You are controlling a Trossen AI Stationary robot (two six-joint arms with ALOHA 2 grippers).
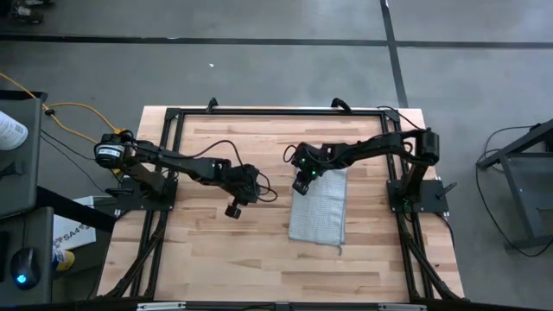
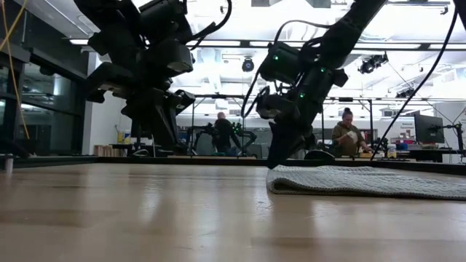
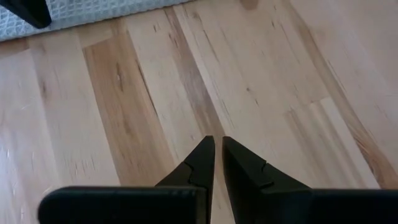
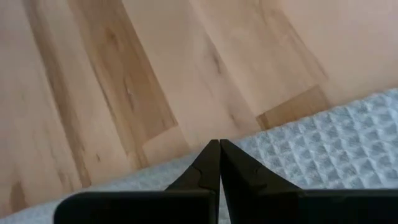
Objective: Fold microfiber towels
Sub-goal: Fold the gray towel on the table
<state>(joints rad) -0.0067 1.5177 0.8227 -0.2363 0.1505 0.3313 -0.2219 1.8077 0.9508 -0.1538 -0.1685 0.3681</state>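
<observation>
The light grey-blue towel (image 1: 318,208) lies flat on the wooden table (image 1: 207,250), right of centre, as a long strip running from far to near. It also shows in the low view (image 2: 364,180). My right gripper (image 1: 301,185) is shut, with its tips down at the towel's far left corner (image 4: 292,155), right by the edge. My left gripper (image 1: 233,210) is shut and empty. It hangs above bare wood (image 3: 217,140) to the left of the towel, whose edge shows in the left wrist view (image 3: 87,9). My right gripper points its shut fingertips (image 2: 275,161) slanting down at the towel's left edge (image 4: 186,163), near the far corner. I cannot tell whether the tips touch the cloth. No cloth shows between the fingers, and the towel lies flat on the table.
A black frame (image 1: 276,111) runs along the table's edges, with the arm bases at the left (image 1: 138,186) and right (image 1: 415,194). Bare wood lies left of and in front of the towel. People sit in the room behind the table (image 2: 348,135).
</observation>
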